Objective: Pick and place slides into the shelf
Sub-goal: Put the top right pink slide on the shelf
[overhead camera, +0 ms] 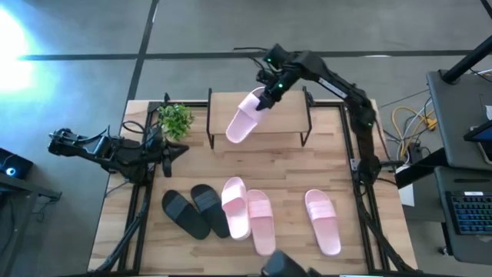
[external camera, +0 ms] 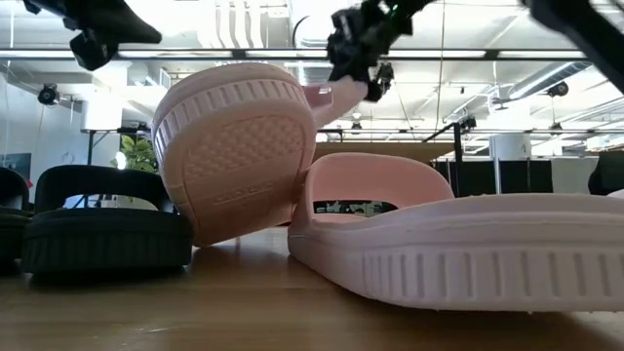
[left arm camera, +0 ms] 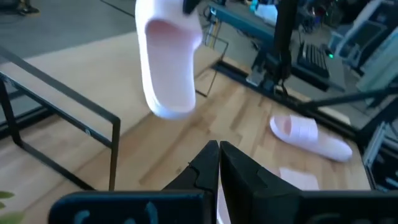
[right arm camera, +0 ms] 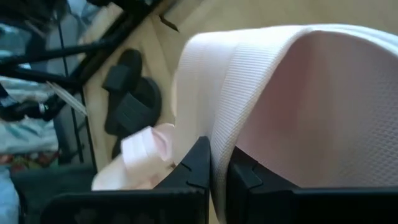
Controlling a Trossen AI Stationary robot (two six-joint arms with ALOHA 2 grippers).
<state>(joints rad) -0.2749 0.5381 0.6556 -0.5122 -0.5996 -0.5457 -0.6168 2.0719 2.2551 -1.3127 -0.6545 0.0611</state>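
Pink slide hangs tilted above the shelf, its strap clamped in the right tool, heel end reaching past the shelf's front edge. Left tool waits over the table near the plant, fingers pressed together, empty. Three pink slides and two black slides lie on the table's near half.

Bare table between shelf and slides — passable; plant crowds the shelf's left end.
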